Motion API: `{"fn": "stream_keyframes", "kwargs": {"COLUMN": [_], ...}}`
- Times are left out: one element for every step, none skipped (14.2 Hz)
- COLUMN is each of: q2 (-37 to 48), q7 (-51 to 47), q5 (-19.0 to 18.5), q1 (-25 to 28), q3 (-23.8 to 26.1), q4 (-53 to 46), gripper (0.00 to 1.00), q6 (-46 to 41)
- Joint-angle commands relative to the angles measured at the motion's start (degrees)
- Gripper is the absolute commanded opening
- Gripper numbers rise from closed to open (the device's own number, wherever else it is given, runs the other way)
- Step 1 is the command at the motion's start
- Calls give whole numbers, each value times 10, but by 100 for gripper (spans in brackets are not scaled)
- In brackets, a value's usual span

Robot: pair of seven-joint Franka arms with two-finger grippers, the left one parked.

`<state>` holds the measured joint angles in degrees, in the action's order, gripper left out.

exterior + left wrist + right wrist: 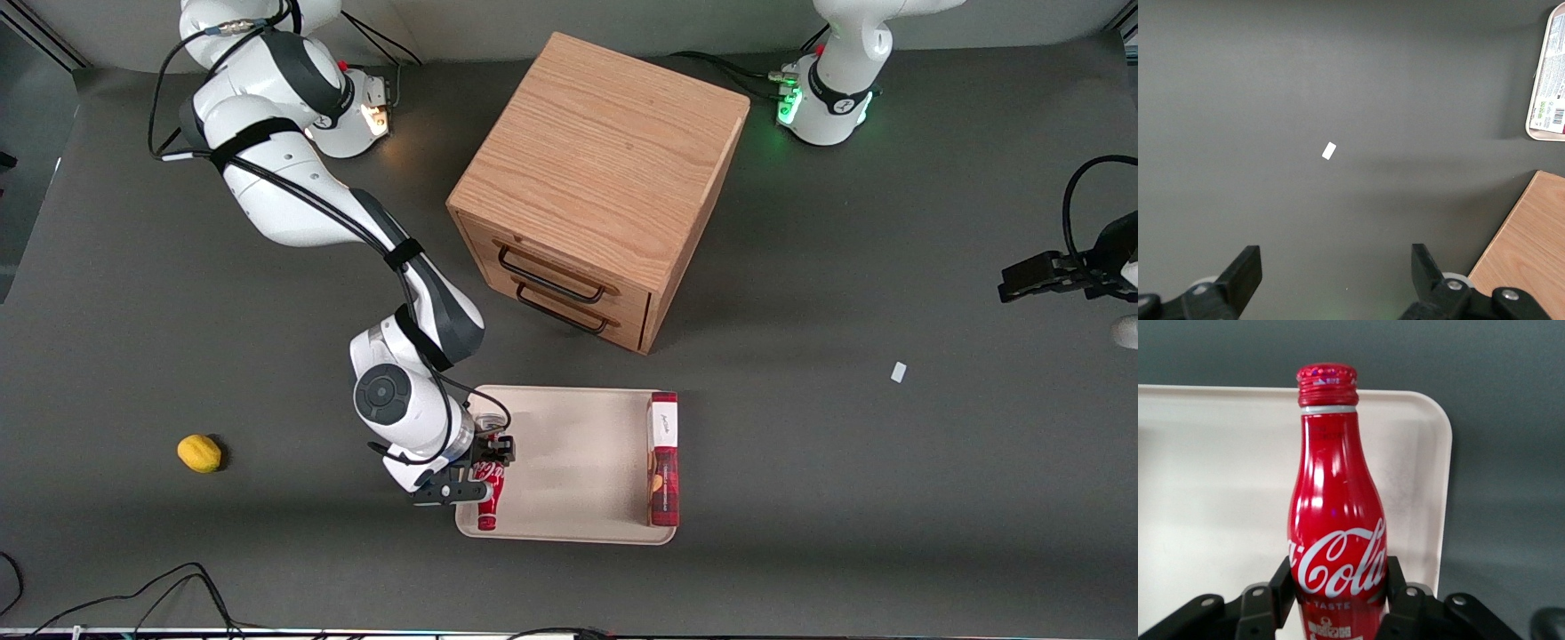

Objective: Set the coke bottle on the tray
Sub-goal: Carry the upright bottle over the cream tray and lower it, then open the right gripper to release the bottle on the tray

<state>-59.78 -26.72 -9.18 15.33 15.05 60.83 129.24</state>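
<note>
The coke bottle (1337, 520) lies lengthwise over the tray (569, 462), at the tray's end toward the working arm, its cap pointing toward the front camera and close to the tray's rim. The gripper (483, 469) sits at the bottle's lower body — its two black fingers (1282, 583) are on either side of the red body just below the white script logo, opening to let go of it. Whether the bottle rests on the tray floor or hangs just above it cannot be told. At the tray's end toward the parked arm lies a flat red box (663, 460) with a white label. A wooden two-drawer cabinet (597, 187) stands farther from the front camera than the tray, and a lemon (199, 453) lies well apart from the tray, toward the working arm's end of the table.
</note>
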Motion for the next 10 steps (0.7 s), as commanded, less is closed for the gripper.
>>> {"fn": "stream_keyframes", "kwargs": {"q2": [-3,-6,-10,-13,-13,-13,-13,-13,-13,-11], "q7": [-22,-22,-22,-22,-22,-22,-22,-22,-22,-23], "q5": [-13,-13,-14,-14,-14,-13,-13,-13,-13,-13], "q1": [2,2,1,-1,-2,-3,-3,-3,-3,-3], "q3": [0,0,-1,-1,-1,-2,-2,-2,-2,-2], "q4": [1,1,1,2,2,2,2,2,2,2], "gripper": [72,80,82,89,91,91,91,92,93,96], "q6": [28,36,36,37,46,51,51,51,51,51]}}
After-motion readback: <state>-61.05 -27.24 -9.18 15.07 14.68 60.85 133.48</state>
